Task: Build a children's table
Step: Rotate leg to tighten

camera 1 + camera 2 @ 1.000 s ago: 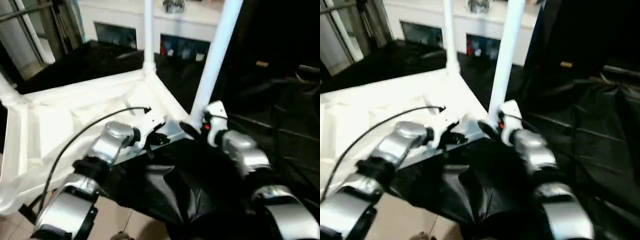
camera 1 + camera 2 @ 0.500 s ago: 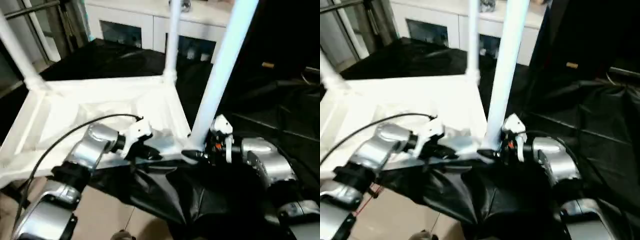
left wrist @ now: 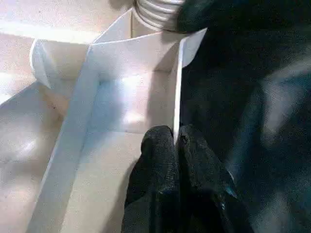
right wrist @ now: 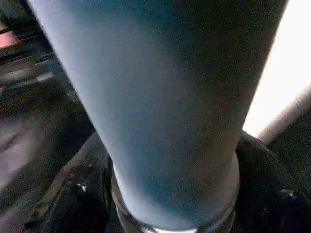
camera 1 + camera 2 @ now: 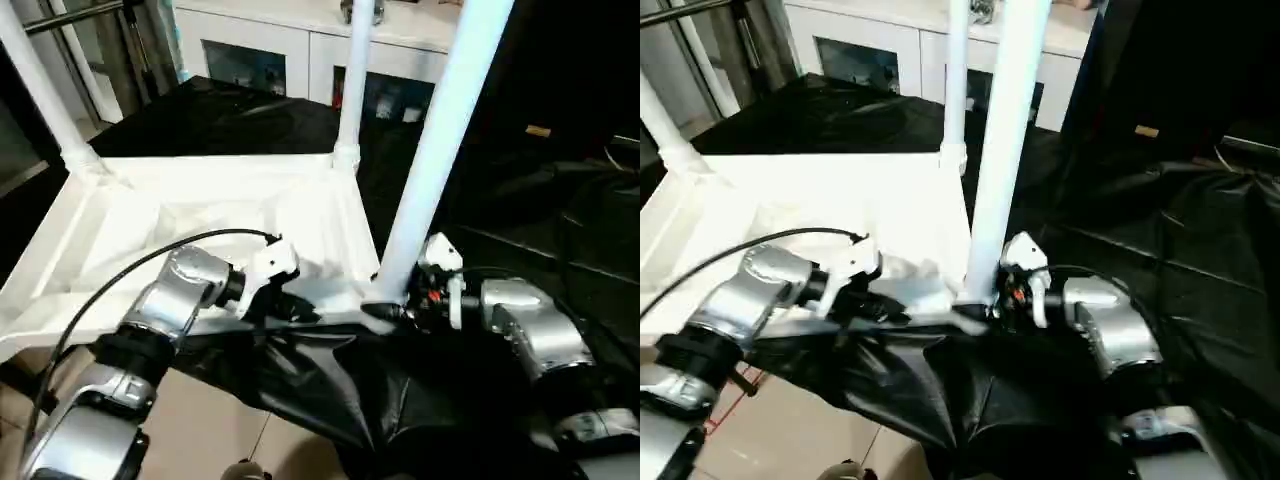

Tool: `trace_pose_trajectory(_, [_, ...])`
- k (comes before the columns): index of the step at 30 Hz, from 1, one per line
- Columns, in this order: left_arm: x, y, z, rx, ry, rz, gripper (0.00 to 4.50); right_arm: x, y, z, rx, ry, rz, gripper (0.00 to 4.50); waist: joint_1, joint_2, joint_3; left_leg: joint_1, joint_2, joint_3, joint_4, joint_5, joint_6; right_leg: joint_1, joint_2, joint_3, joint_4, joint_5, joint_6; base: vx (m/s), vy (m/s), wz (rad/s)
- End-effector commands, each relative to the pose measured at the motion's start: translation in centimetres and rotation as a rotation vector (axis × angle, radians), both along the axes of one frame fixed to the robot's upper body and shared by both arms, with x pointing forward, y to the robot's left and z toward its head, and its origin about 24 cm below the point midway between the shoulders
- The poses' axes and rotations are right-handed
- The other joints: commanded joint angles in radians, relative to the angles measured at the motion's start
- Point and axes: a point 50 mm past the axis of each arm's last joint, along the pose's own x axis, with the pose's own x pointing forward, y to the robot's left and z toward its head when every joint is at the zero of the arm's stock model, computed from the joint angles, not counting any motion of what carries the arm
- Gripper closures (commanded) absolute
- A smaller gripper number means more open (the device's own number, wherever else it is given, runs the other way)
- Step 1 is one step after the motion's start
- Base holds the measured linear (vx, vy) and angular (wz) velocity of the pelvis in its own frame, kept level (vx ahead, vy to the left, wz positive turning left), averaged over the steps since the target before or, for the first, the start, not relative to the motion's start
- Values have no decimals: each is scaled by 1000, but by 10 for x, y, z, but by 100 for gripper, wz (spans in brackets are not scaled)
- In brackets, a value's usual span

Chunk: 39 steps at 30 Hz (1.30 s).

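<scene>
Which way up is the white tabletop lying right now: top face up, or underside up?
Underside up. The tabletop shows its ribbed, walled underside, and legs rise from its corner sockets. The left gripper pinches its thin rim wall.

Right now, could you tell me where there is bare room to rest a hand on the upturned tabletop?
The tabletop underside is bare between the far-left leg and far-right leg. It is crowded along the near edge, where the left end effector pinches the rim, and at the near-right leg, where the right end effector clamps its base.
</scene>
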Motion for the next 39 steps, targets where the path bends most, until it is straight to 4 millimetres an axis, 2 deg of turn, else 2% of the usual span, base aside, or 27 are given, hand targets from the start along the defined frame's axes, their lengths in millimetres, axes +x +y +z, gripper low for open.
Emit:
trace_pose_trajectory(1, [15, -23, 17, -66, -81, 89, 450, 5, 17, -18, -24, 52, -151, 171, -10, -8, -63, 12, 21, -3, -64, -191, -3, 46, -75, 44, -79, -227, -189, 0, 0, 0])
trace_pose_trajectory(2, [21, -30, 17, -67, -93, 166, 450, 10, 21, -23, -12, 85, -279, 171, -16, -10, -64, 13, 21, -3, -65, -198, -10, 47, -75, 44, -80, -234, -188, 0, 0, 0])
trace_pose_trajectory(3, [21, -30, 17, -67, -93, 166, 450, 10, 21, -23, -12, 85, -279, 171, -20, -11, -63, 13, 19, -3, -65, -203, -9, 49, -75, 44, -82, -233, -187, 0, 0, 0])
trace_pose_trajectory(5, [26, -40, 18, -69, -110, 233, 450, 14, 31, -28, 12, 117, -395, 172, -23, -10, -65, 10, 18, -2, -62, -186, 10, 52, -75, 45, -79, -192, -189, 0, 0, 0])
trace_pose_trajectory(10, [26, -57, 17, -82, -132, 242, 450, 17, 42, -32, -25, 110, -481, 172, -24, -7, -67, 8, 18, -1, -61, -159, 23, 53, -72, 44, -74, -118, -205, 0, 0, 0])
trace_pose_trajectory(12, [25, -61, 17, -87, -133, 237, 450, 17, 45, -32, -26, 102, -483, 116, -24, -7, -66, 10, 19, 0, -61, -177, 23, 52, -74, 43, -77, -137, -205, 0, 0, 0])
trace_pose_trajectory(14, [23, -64, 16, -87, -138, 204, 450, 18, 49, -30, 13, 102, -453, 99, -24, -5, -65, 10, 19, -1, -63, -199, 27, 53, -75, 44, -81, -167, -196, 0, 0, 0])
trace_pose_trajectory(17, [21, -63, 15, -90, -139, 185, 450, 19, 49, -28, 23, 90, -429, 76, -25, -5, -65, 8, 20, -2, -64, -194, 30, 54, -74, 44, -79, -153, -197, 0, 0, 0])
trace_pose_trajectory(22, [13, -53, 14, -98, -124, 69, 450, 17, 39, -13, 15, -24, -211, 67, -24, -7, -68, 5, 19, -1, -59, -169, 50, 59, -73, 43, -73, -99, -210, 0, 0, 0])
trace_pose_trajectory(25, [9, -48, 14, -101, -109, 14, 450, 13, 33, -7, 29, -60, -104, 67, -21, -11, -70, 3, 20, 0, -56, -146, 77, 63, -74, 42, -68, -59, -220, 0, 0, 0])
trace_pose_trajectory(27, [7, -45, 14, -104, -101, -24, 450, 10, 29, -4, 38, -68, -40, 67, -22, -9, -69, 3, 21, 0, -56, -140, 82, 60, -72, 41, -67, -55, -227, 0, 0, 0])
trace_pose_trajectory(29, [2, -38, 13, -98, -81, -85, 450, 2, 21, 0, 34, -64, 103, 67, -16, -9, -67, 6, 23, 2, -55, -155, 91, 60, -70, 39, -71, -76, -231, 0, 0, 0])
trace_pose_trajectory(34, [-1, -32, 13, -91, -72, -134, 450, -6, 15, 2, 20, -57, 214, 67, -9, -9, -65, 7, 27, 2, -58, -179, 76, 55, -73, 40, -74, -132, -224, 0, 0, 0])
trace_pose_trajectory(36, [-5, -22, 12, -66, -48, -182, 450, -14, 9, 5, 8, -28, 332, 67, -8, -14, -64, 8, 26, 3, -58, -181, 74, 55, -72, 40, -75, -144, -218, 0, 0, 0])
trace_pose_trajectory(39, [-8, -17, 11, -54, -21, -210, 450, -19, 8, 5, -5, -14, 389, 98, -5, -13, -66, 6, 27, 3, -56, -165, 79, 54, -72, 41, -71, -127, -220, 0, 0, 0])
